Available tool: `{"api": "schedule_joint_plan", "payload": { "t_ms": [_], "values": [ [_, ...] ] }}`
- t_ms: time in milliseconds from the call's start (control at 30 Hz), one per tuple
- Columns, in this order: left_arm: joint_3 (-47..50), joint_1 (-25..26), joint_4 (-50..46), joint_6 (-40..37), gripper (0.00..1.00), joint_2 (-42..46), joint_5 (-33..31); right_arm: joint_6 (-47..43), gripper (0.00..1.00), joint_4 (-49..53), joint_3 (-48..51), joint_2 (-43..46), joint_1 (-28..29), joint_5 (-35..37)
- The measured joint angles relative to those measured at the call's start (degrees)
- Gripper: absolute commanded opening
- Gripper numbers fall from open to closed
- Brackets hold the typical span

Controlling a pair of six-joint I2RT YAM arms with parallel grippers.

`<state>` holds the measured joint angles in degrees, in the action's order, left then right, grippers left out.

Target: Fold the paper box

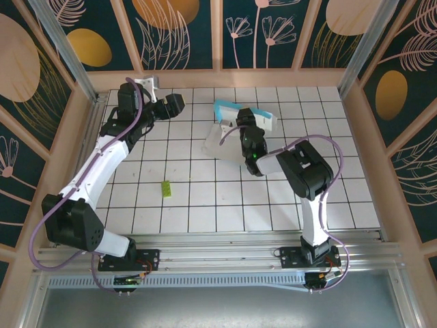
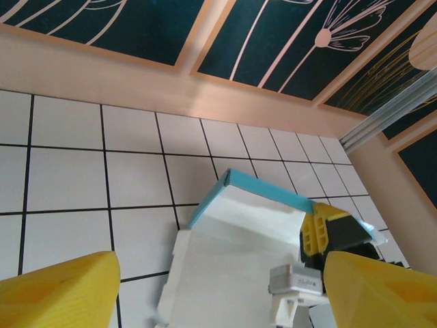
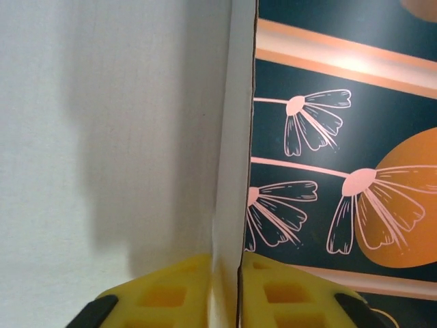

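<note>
Tiled desk [image 1: 205, 219] first, floral wall panels [image 1: 184, 34] round it: seeing the paper box [image 1: 220, 140] sitting in the far half, about centre, and not lying flat.

Reading the fold as partway:
- Whitish panel leaning up off the tiles, cyan face showing along the far top edge.
- From the left wrist view, seeing the paper box [image 2: 239, 232] opened out, grey-white inner face up, teal rim running along the far side.
- Not seeing a flat cyan rectangle anywhere, so judging most of the folding as not yet done, with panels needing to be brought over and pressed together.
- Struggling to tell how many creases are already set.

Right hand [image 1: 244, 123]:
- Working at the box's right side, reaching in from the near side.
- Right wrist view showing the right hand [image 3: 239, 273] narrow.
- Yellow pads [image 3: 171, 297] sitting on either face of an upright card edge, card running straight up between them.
- Judging that as pinching a wall of the box and keeping it raised, rather than merely brushing it.

Left hand [image 1: 174, 104]:
- Hovering far left, apart from the box and pointing toward it.
- Left wrist view showing the left hand [image 2: 218, 273] standing wide.
- Fingers [image 2: 61, 294] gripping nothing and touching nothing.

Small yellow-green scrap [image 1: 166, 188] lying nearer, left of centre, well apart from the box and both hands. Treating it as irrelevant to the fold.
</note>
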<state>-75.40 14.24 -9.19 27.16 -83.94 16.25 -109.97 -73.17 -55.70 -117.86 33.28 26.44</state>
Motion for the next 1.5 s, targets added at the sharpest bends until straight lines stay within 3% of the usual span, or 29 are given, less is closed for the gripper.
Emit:
{"api": "schedule_joint_plan", "payload": {
  "t_ms": [233, 533, 733, 833, 867, 900, 933, 1033, 1167, 1233, 1367, 1500],
  "values": [
    [0.0, 0.0, 0.6, 1.5, 0.80, -1.9, 1.8, 2.7, 0.32, -3.0, 3.9, 0.1, 1.6, -0.9],
    [-0.2, 0.0, 1.3, 2.1, 0.81, -7.1, 5.3, 8.5, 0.58, -3.7, 8.5, 2.4, 4.2, -0.9],
    [-0.8, 0.0, 1.2, 1.8, 0.80, -9.5, 5.9, 14.8, 0.64, -2.3, 10.8, 5.9, 6.5, -0.2],
    [-3.3, 0.0, -0.1, 1.6, 0.79, -11.8, 6.0, 22.5, 0.68, 2.5, 10.3, 9.6, 8.4, 2.4],
    [-4.9, 0.0, -1.0, 1.5, 0.79, -13.1, 6.0, 27.6, 0.72, 6.3, 9.3, 11.8, 9.2, 3.7],
    [-7.0, 0.1, -2.3, 1.4, 0.78, -14.6, 6.0, 35.8, 0.96, 13.3, 7.2, 14.9, 10.0, 4.8],
    [-9.0, 0.3, -3.5, 1.4, 0.78, -15.9, 5.9, 42.0, 0.99, 20.1, 4.8, 17.6, 10.4, 5.0],
    [-18.7, 0.7, -9.0, 1.4, 0.76, -22.2, 6.1, 68.6, 0.95, 43.3, -6.1, 26.4, 8.9, 0.0],
    [-36.1, 1.9, -17.3, 0.5, 0.75, -33.2, 7.3, 105.8, 0.86, 66.9, -18.6, 36.1, -0.4, -9.9],
    [-43.7, 2.8, -21.1, -0.2, 0.73, -38.1, 7.3, 119.3, 0.83, 75.3, -21.7, 38.4, -5.4, -14.8],
    [-55.4, 5.3, -26.3, -0.7, 0.70, -46.3, 7.8, 138.0, 0.76, 87.1, -20.9, 39.8, -12.0, -26.4],
    [-59.1, 6.8, -28.8, -0.2, 0.67, -50.3, 8.0, 148.8, 0.74, 93.1, -16.1, 38.0, -16.8, -34.9]
  ]
}}
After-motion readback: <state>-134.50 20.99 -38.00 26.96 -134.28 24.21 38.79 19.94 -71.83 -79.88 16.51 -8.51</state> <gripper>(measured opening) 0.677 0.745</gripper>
